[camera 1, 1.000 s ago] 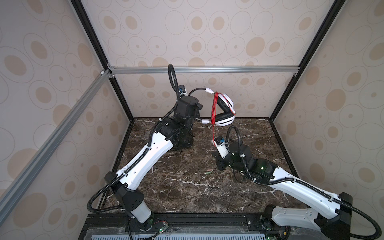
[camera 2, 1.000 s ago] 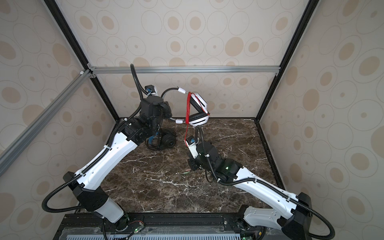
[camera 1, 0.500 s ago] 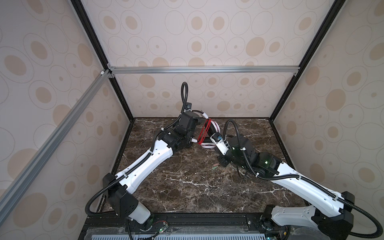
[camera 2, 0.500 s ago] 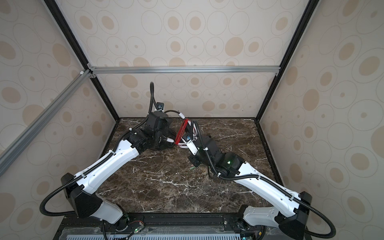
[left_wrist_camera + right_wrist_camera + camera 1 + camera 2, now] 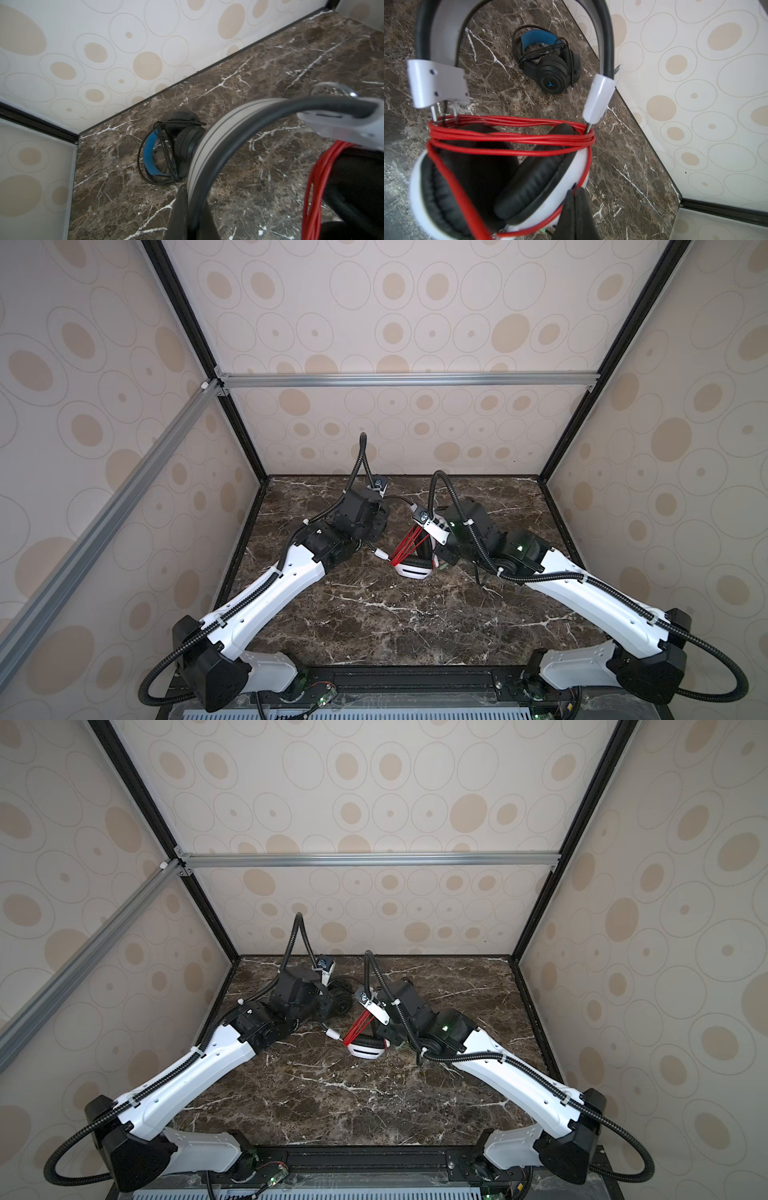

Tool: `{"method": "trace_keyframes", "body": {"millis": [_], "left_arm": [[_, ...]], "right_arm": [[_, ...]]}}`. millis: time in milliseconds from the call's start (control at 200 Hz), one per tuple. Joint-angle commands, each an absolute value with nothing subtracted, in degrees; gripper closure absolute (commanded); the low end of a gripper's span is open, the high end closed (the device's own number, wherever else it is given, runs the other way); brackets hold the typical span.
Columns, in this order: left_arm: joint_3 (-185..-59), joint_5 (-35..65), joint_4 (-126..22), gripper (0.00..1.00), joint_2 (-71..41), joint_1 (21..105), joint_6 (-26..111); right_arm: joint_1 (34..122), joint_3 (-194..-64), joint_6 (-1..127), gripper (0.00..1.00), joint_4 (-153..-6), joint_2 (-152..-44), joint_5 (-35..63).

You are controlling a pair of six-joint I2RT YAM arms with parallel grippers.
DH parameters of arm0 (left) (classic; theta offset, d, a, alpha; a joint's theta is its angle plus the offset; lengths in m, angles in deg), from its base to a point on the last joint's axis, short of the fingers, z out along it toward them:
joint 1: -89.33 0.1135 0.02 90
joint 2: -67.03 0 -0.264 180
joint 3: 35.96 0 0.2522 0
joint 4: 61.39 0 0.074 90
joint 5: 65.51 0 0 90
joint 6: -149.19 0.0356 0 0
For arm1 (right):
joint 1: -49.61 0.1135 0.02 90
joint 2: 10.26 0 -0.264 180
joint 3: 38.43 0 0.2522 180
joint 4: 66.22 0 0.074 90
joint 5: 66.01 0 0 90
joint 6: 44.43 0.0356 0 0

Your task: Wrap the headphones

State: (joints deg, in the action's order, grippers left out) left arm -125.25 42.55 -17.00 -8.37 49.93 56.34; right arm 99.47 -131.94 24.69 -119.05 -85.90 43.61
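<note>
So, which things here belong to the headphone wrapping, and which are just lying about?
Job: white headset, its red cord looped around it; left gripper; right gripper.
Not the job: black headset with black cord; marble tabletop; patterned walls; aluminium rail.

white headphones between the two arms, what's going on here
The left gripper is shut on the headband of the white headset, low at the marble table, with its red cord looped in several turns around it. The right gripper is shut beside an ear cup. The black headset lies at the back, cord wound round it.
</note>
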Motion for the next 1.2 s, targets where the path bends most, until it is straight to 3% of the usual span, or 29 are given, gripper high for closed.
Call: {"method": "trace_keyframes", "body": {"millis": [0, 295, 810, 1190], "left_arm": [[-125.30, 35.36, -17.13, 1.00, -5.35, 49.61, 58.78], [-124.26, 29.22, -17.50, 1.00, -1.92, 49.60, 56.33], [-127.03, 27.81, -15.44, 1.00, -0.12, 49.58, 54.85], [-130.44, 26.09, -14.18, 1.00, -0.18, 49.60, 51.26]], "right_arm": [[97.44, -134.52, 24.43, 0.99, -121.25, -86.67, 43.74], [92.89, -133.93, 30.38, 0.92, -122.37, -87.04, 37.36], [89.72, -127.97, 30.68, 0.77, -120.34, -84.36, 33.66], [86.54, -120.69, 34.99, 0.74, -116.56, -79.85, 28.93]]}}
